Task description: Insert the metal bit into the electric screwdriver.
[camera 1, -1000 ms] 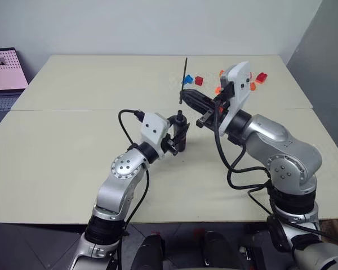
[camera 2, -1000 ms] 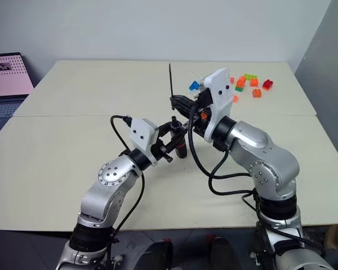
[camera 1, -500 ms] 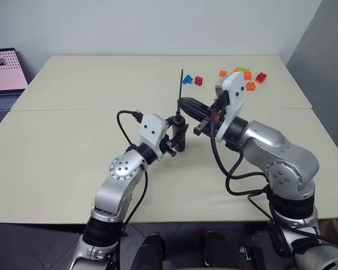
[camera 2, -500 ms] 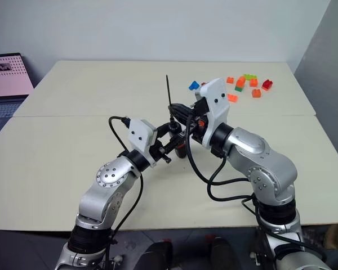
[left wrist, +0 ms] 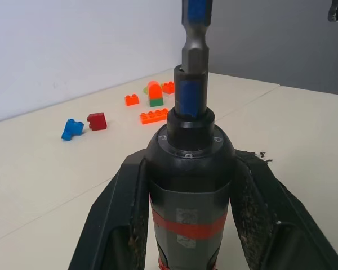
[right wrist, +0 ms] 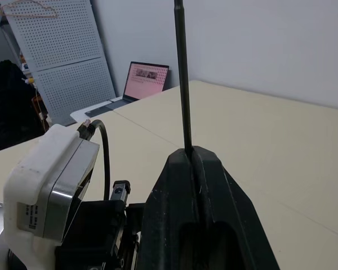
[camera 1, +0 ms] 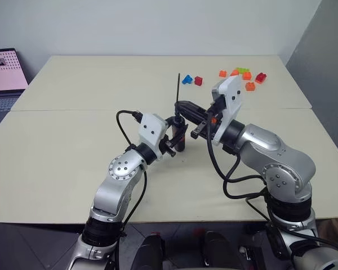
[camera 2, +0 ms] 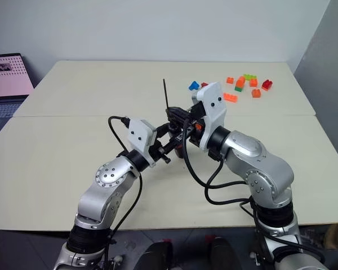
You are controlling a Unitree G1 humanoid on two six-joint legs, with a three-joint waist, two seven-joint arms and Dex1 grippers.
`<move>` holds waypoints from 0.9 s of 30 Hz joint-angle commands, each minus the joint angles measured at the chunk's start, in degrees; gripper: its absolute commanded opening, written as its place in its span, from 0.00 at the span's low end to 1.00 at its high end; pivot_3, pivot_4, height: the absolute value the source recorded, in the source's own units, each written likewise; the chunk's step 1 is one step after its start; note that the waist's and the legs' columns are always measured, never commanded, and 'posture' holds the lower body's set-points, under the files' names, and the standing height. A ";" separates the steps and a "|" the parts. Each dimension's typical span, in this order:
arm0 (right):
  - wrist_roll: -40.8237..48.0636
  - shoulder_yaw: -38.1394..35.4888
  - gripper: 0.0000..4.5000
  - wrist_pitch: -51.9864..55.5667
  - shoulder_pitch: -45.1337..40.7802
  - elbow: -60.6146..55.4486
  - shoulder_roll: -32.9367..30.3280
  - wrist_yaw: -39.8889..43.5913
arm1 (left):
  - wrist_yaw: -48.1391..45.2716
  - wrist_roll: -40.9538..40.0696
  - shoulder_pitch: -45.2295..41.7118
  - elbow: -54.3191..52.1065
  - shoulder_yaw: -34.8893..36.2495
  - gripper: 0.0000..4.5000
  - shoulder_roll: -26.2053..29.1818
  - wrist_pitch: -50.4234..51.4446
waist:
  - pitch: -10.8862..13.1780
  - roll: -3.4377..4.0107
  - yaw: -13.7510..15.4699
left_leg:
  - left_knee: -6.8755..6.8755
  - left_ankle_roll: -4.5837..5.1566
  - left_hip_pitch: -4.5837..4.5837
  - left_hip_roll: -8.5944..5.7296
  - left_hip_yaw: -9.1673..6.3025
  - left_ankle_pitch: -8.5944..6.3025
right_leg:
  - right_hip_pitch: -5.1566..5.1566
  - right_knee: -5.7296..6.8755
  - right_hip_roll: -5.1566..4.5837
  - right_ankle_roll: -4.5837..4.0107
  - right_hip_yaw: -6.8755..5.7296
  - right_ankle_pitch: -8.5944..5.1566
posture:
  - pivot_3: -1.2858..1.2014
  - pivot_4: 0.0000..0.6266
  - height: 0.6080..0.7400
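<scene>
Left gripper (camera 1: 179,134): clamps the upright electric screwdriver (camera 1: 180,136).
Right gripper (camera 1: 181,104): pinches the metal bit (camera 1: 178,87) (pointing twelve o'clock) directly above.

Legible text: none. The laptop (camera 1: 3,76) screen showed a pink page, its content too small to be read.

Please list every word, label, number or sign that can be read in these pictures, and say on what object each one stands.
No text can be read.
Small grey label on the electric screwdriver, above its red band: marks too blurred to read.
Small marking on the white housing of the left wrist: too small to read.
Laptop screen: pink page with small pictures, no legible words.
Toy bricks: no lettering visible.
</scene>
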 commanded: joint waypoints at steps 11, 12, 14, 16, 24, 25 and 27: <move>-1.01 -0.75 0.00 -1.70 -0.76 -1.86 -0.11 0.27 | 0.03 0.03 0.09 -1.54 1.24 0.37 1.22 0.44 | 0.00 0.00 -0.03 | 0.00 0.00 0.01 0.01 0.01 0.00 | 0.00 0.02 0.01 0.00 0.00 0.00 | 0.52 0.24 1.00; -1.05 -0.65 0.00 -1.70 -0.58 -1.86 -0.16 0.33 | 0.06 0.05 0.11 -1.56 1.21 0.37 1.20 0.40 | 0.00 0.00 -0.03 | 0.00 0.00 0.01 0.01 0.00 0.00 | 0.00 0.02 0.01 0.00 0.00 0.00 | 0.52 0.24 1.00; -1.20 -0.34 0.00 -1.72 -0.22 -1.81 -0.20 0.41 | 0.06 0.05 0.12 -1.57 1.19 0.37 1.19 0.37 | 0.00 0.00 -0.03 | 0.00 0.00 0.01 0.01 0.01 0.00 | 0.00 0.02 0.01 0.00 0.00 0.00 | 0.52 0.24 1.00; -1.34 -0.14 0.00 -1.79 -0.06 -1.79 -0.09 0.36 | 0.06 0.05 0.14 -1.59 1.20 0.37 1.19 0.34 | 0.00 0.00 -0.03 | 0.00 0.00 0.02 0.01 0.00 0.00 | 0.00 0.02 0.01 0.00 0.00 0.00 | 0.52 0.24 1.00; -2.81 0.76 0.00 -2.67 0.96 -1.31 -0.08 0.71 | 0.00 0.03 0.32 -1.73 1.09 0.37 1.17 0.30 | 0.00 0.00 -0.03 | 0.00 0.00 0.02 0.01 0.01 0.00 | 0.00 0.04 0.01 0.00 0.00 0.00 | 0.52 0.24 1.00; -2.99 0.99 0.00 -2.82 1.03 -1.21 -0.02 0.66 | -0.04 -0.01 0.36 -1.78 1.08 0.37 1.18 0.31 | 0.00 0.00 -0.03 | 0.00 -0.01 0.03 0.01 0.01 0.00 | 0.00 0.04 0.01 0.00 0.00 0.00 | 0.52 0.24 1.00; -3.29 1.22 0.00 -3.06 1.23 -1.18 -0.11 0.75 | 0.01 0.04 0.42 -1.86 0.92 0.37 1.10 0.33 | 0.00 0.00 -0.03 | 0.00 -0.01 0.03 0.01 0.01 0.01 | 0.00 0.05 0.02 0.00 0.00 0.00 | 0.52 0.24 1.00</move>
